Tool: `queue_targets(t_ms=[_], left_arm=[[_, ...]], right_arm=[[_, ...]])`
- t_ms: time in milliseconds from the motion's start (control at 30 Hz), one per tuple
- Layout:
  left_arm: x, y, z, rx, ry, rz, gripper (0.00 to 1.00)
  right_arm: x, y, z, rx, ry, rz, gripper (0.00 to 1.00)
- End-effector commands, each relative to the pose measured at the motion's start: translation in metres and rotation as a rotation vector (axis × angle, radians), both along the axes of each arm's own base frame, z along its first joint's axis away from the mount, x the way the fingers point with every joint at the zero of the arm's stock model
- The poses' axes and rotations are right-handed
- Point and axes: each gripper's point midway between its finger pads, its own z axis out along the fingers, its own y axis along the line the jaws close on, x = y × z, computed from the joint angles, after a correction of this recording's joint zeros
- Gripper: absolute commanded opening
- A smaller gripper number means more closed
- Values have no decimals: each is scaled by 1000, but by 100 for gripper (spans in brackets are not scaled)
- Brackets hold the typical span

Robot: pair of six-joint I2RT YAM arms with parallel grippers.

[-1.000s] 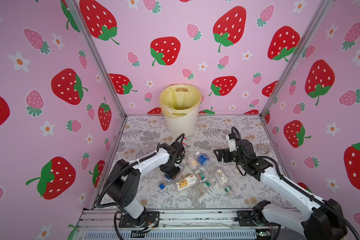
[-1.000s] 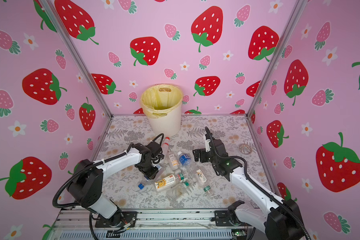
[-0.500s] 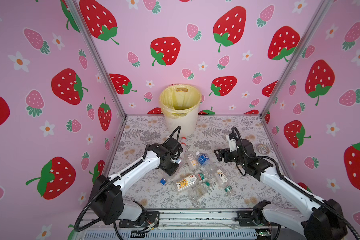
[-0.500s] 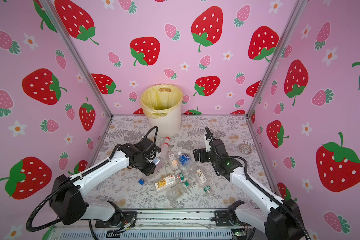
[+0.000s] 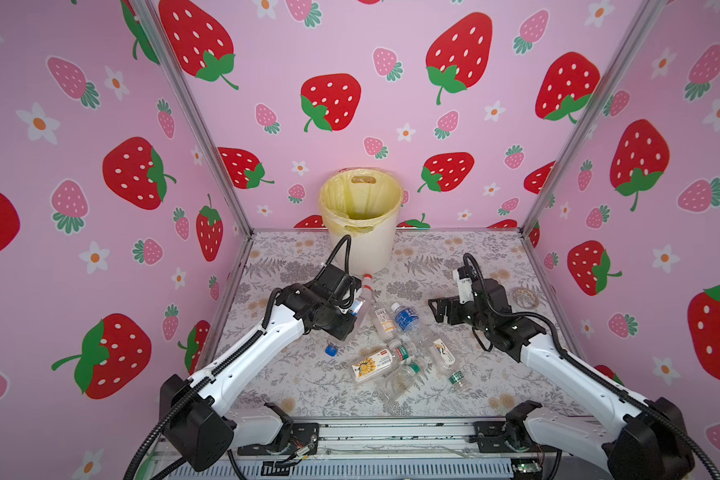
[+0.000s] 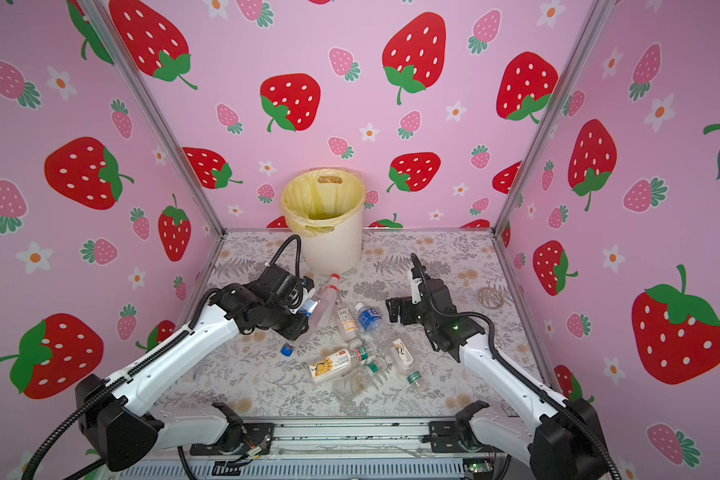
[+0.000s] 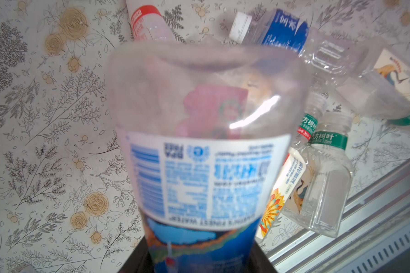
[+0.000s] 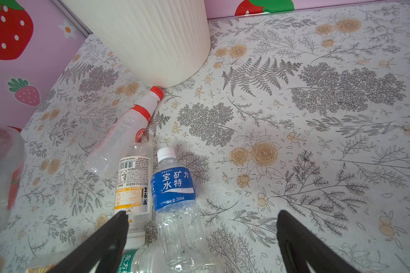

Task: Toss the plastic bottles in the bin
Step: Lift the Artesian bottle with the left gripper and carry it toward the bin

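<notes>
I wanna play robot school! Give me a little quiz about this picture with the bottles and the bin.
1. True or false: the bin lies tipped on its side.
2. Which gripper grips the blue-and-white-label bottle? A) left B) right C) neither
3. Fill in: the lying bottle nearest the bin has a ___ cap.
Key: 1 false, it stands upright; 2 A, the left gripper holds it and the right gripper is open; 3 red.

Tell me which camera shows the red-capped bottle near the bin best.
The right wrist view: the red-capped bottle lies whole, cap to base, its cap at the foot of the bin. Both top views show it small, partly hidden by the left arm. The left wrist view catches only a slice at the frame's edge.
</notes>
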Motion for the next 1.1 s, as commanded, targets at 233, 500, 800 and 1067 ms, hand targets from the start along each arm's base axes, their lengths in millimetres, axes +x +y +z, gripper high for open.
queue_targets(t_ms=[233,500,800,1067], left_arm=[[52,-11,75,-187,-225,76,43],[80,0,116,-281,-349,154,34],[77,12,134,-394,-442,169,34],[76,34,148,-498,-500,250,34]], right_arm=[[9,-1,-4,-24,14,-24,99],[13,3,-7,-15,33,-28,99],[22,7,-14,-14,57,-45,99],[33,14,-12,0,57,-58,99]])
